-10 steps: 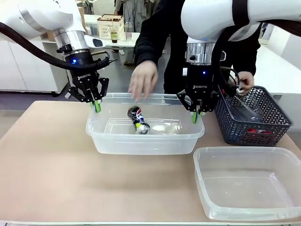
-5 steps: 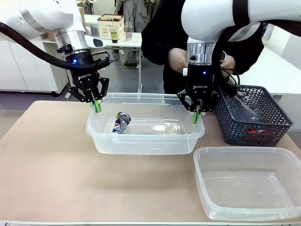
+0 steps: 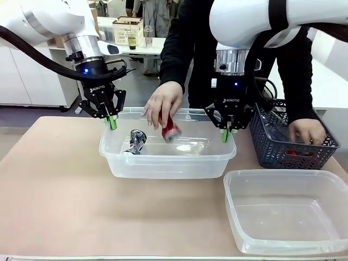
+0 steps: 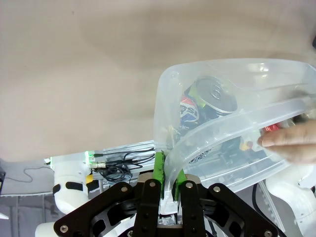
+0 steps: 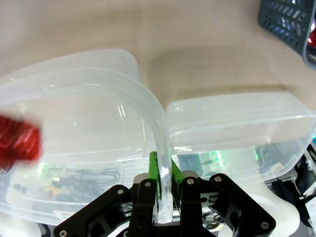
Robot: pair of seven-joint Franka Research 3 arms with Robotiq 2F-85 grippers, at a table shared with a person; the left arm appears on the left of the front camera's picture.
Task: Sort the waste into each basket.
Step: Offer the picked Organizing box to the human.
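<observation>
Now the person's hand [image 3: 162, 103] is back over the tub [image 3: 163, 159], with a blurred red can [image 3: 171, 130] at its fingertips, where half a second ago it had drawn away. Their other hand [image 3: 307, 130] is down in the basket [image 3: 269, 147]. So they feed the waste while your left gripper [image 3: 112, 123] and right gripper [image 3: 228, 134] stay clamped on the tub's rim. A crushed can [image 3: 136, 141], blue and silver, lies inside at the left.

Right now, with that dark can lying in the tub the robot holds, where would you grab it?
Probably across the round body of the can, midway along, coming straight down from above. It lies tilted near the left end of the tub, and the tub's walls block any sideways approach.
</observation>
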